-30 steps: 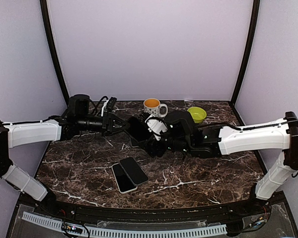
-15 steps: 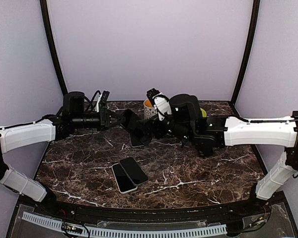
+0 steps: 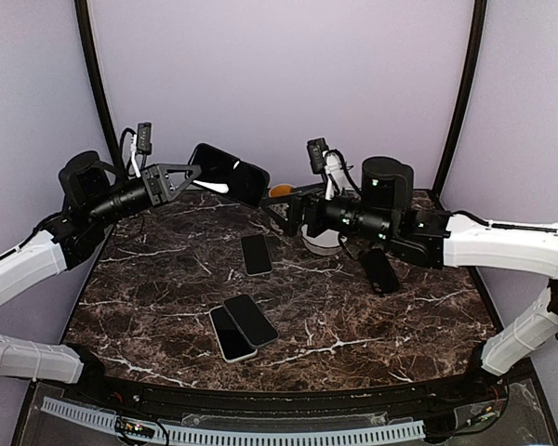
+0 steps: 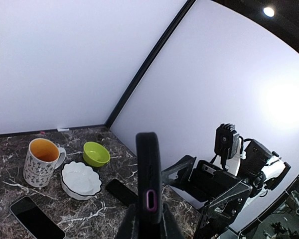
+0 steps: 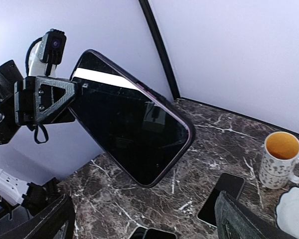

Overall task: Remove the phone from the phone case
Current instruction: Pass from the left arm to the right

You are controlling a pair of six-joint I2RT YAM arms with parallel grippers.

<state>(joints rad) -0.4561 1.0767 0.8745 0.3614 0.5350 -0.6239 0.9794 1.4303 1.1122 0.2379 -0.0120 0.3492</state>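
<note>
Phone case (image 3: 228,173), long axis pointing rightward, pinched by left claw (image 3: 197,177); right claw (image 3: 281,212) gapes.

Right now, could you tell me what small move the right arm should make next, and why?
Probably ease the right gripper toward the free end of the cased phone. The right jaws stand open and apart from it, while the left gripper is shut on its other end, holding it aloft.
</note>
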